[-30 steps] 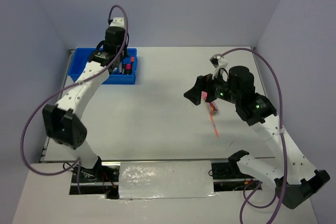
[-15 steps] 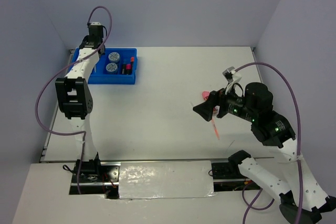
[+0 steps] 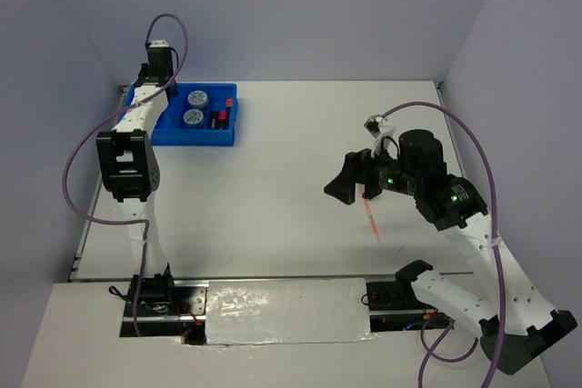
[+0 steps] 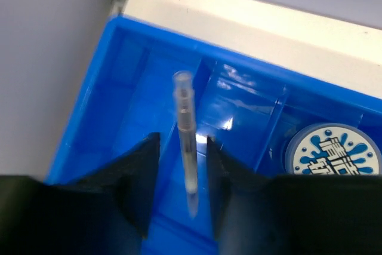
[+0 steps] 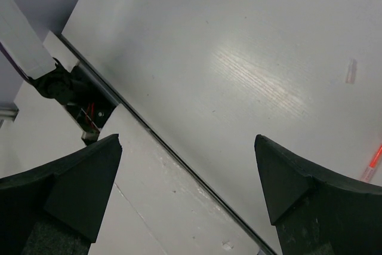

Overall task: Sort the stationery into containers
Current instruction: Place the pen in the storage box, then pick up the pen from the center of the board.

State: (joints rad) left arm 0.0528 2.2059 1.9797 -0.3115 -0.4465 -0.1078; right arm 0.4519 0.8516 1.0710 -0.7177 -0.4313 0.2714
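Observation:
The blue tray [image 3: 205, 141] stands at the table's far left corner, holding two round blue-white discs [image 3: 197, 97] and a dark highlighter [image 3: 221, 117]. My left gripper [image 3: 148, 88] hovers over the tray's left end. In the left wrist view its jaws [image 4: 182, 165] stand open, slightly apart, around a thin clear-silver pen [image 4: 186, 135]. There is a gap on each side of the pen and its lower tip is blurred above a tray compartment [image 4: 101, 106]. A disc [image 4: 331, 150] lies to the right. My right gripper [image 3: 350, 181] is wide open and empty above the table, beside an orange pen [image 3: 371, 222].
The right wrist view shows its open jaws [image 5: 188, 171] over bare table and the front rail, with the orange pen [image 5: 373, 162] at the right edge and a small pale piece [image 5: 351, 71] beyond. A foil-covered plate [image 3: 286, 311] lies between the arm bases.
The left arm swung to the tray's left end and its jaws have parted from the silver pen. The right gripper dipped slightly toward the orange pen, staying open.

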